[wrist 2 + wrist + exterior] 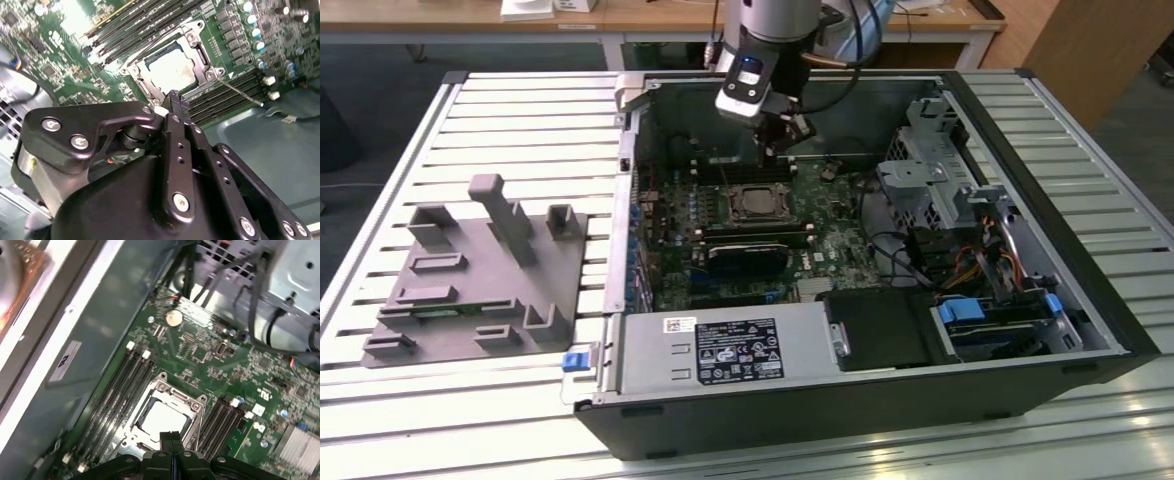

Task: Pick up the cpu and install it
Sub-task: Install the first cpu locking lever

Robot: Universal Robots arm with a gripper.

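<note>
A slatted metal worktop (494, 105) fills most of the exterior view, carrying an open black computer case (854, 400) across the centre and right of that frame. At the lower left of the frame a grey plastic tray (467, 290) with upright posts lies on the worktop, well apart from the arm. Inside the case the green motherboard (841, 225) spreads across the middle, with a labelled power supply (720, 355) below it in the frame. The robot arm (767, 40) comes down from the upper centre of the exterior view. Its end effector (790, 135) hangs above the board, just beyond the socket (757, 205); in both wrist views the fingers (176, 107) are pressed together with nothing between them. The cpu (170, 70) sits inside the socket's metal frame, its silver top showing, upper centre of the second wrist view and lower centre of the first wrist view (162, 416), flanked by memory slots (117, 385)
</note>
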